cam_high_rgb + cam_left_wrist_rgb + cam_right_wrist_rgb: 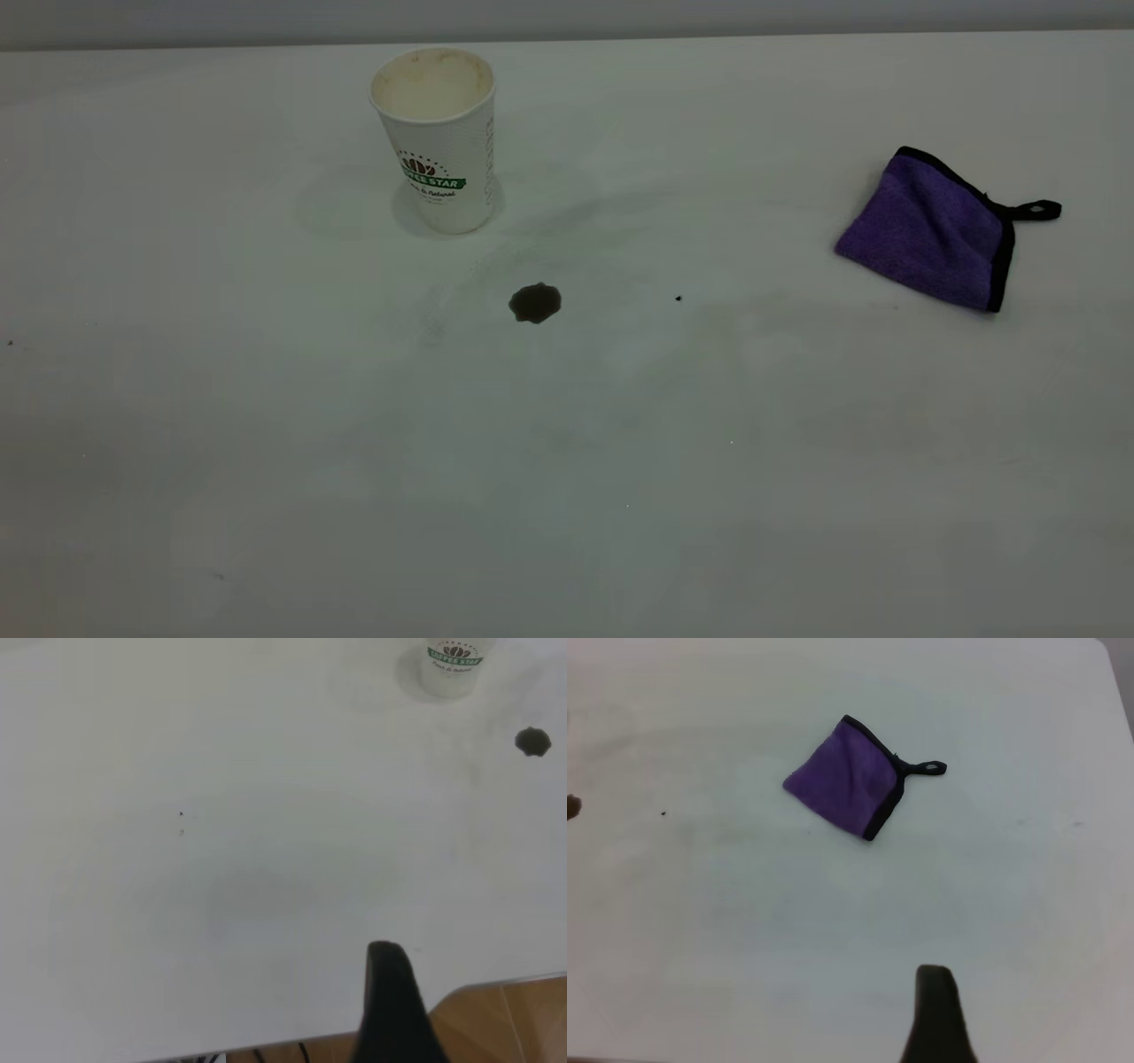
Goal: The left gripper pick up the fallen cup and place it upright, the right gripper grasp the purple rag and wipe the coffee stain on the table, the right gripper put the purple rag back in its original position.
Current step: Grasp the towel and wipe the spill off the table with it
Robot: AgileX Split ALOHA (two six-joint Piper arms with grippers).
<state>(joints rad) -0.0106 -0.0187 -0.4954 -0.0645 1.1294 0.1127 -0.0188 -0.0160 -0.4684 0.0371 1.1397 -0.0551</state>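
The paper coffee cup (436, 137) stands upright on the white tabletop (567, 461), a little left of centre in the exterior view, its mouth open upward and its green band logo facing the camera. Just in front of it and a little to its right lies the coffee stain (535, 303), a small dark brown blot, apart from the cup's base. A tiny black speck (679, 299) sits on the bare surface to the right of the stain. Well apart on the right side lies the purple rag (928, 229), folded flat, with black edging and a small black loop (1038, 210) sticking out at one corner; nothing touches it or lies between it and the stain. Neither arm appears in the exterior view. In the left wrist view only one black finger of the left gripper (394, 1005) shows, above the tabletop's near edge, well away from the cup; whether that gripper is open or closed cannot be told. In the right wrist view a single black finger of the right gripper (937, 1014) shows, well short of the rag, and its state cannot be told either. A strip of wooden floor (505, 1019) shows beyond the tabletop's edge.
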